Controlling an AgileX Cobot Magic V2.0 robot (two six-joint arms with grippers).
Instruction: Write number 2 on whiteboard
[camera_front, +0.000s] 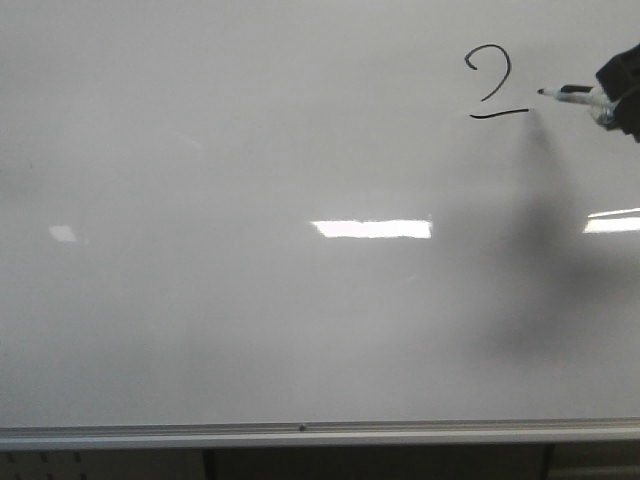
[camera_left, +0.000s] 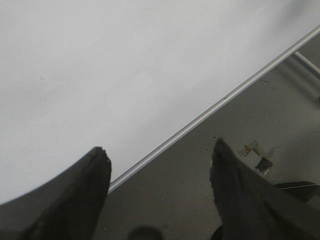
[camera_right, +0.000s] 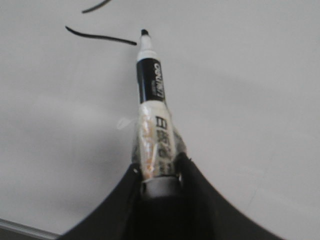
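The whiteboard (camera_front: 250, 200) fills the front view, with its silver rail along the near edge. A black hand-drawn number 2 (camera_front: 492, 85) sits at the far right, a hook with a separate base stroke. My right gripper (camera_front: 620, 95) is shut on a black-and-white marker (camera_front: 570, 93). The marker tip is just right of the base stroke's end, slightly off it. In the right wrist view the marker (camera_right: 152, 100) points out from the right gripper (camera_right: 159, 170) toward the base stroke (camera_right: 100, 36). My left gripper (camera_left: 160, 155) is open and empty over the whiteboard's edge (camera_left: 75, 75).
The silver rail (camera_front: 300, 432) runs along the board's near edge and also shows in the left wrist view (camera_left: 210, 112). Beyond the rail is grey floor (camera_left: 225, 175) with bits of tape. Bright light reflections (camera_front: 372, 229) lie on the board.
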